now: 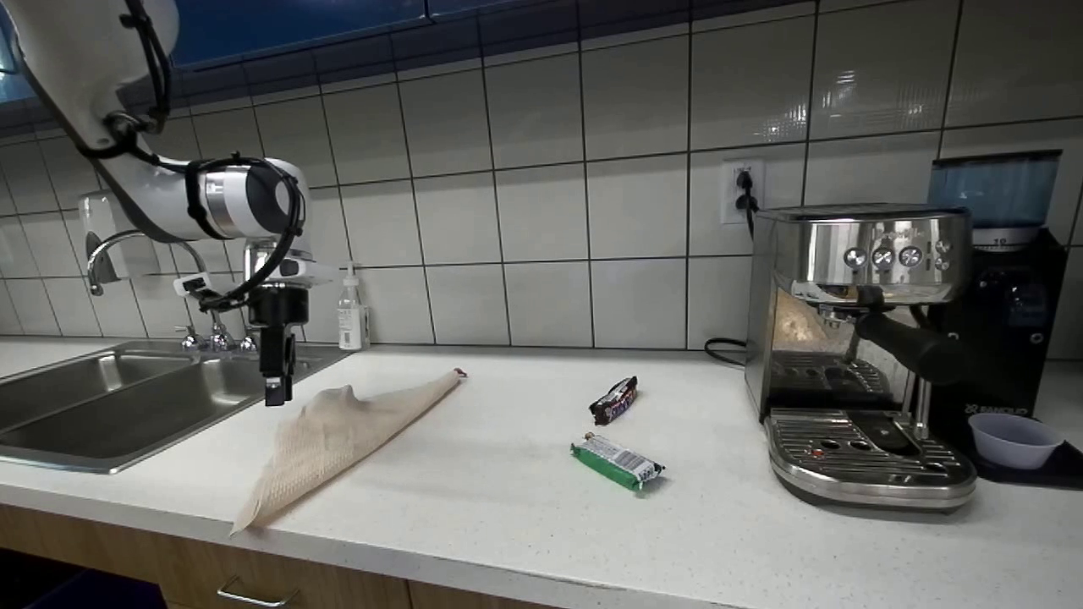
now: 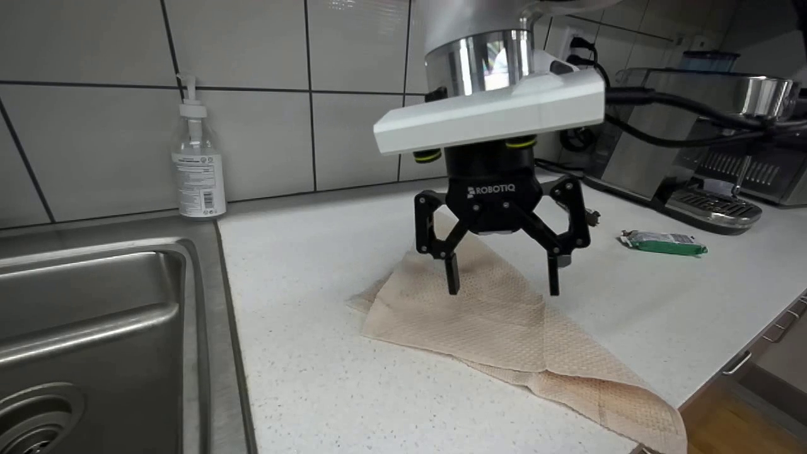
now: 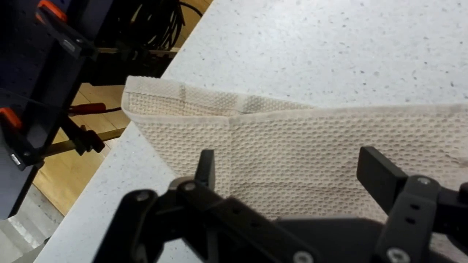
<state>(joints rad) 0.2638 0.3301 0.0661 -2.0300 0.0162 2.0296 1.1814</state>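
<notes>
My gripper [image 2: 504, 294] points down with its two fingers wide apart and nothing between them. Below it lies a beige textured towel [image 2: 466, 334], loosely folded on the white counter, a gap showing under the fingertips in that exterior view. Filling much of the wrist view, the towel [image 3: 292, 146] spreads behind both fingers [image 3: 378, 175], with one folded corner reaching the counter edge. A small red bit [image 1: 459, 372] shows at the towel's far tip; what it is I cannot tell. Farther along lie a dark-wrapped bar [image 1: 614, 401] and a green-and-white wrapped bar [image 1: 618, 462].
A steel double sink [image 1: 110, 463] borders the towel's side of the counter, with a pump bottle [image 2: 198, 183] behind. Opposite stand an espresso machine [image 1: 812, 262], a black grinder [image 1: 998, 330] and a pale bowl [image 1: 1015, 441]. Orange-tipped clamps [image 3: 53, 11] show beyond the counter edge.
</notes>
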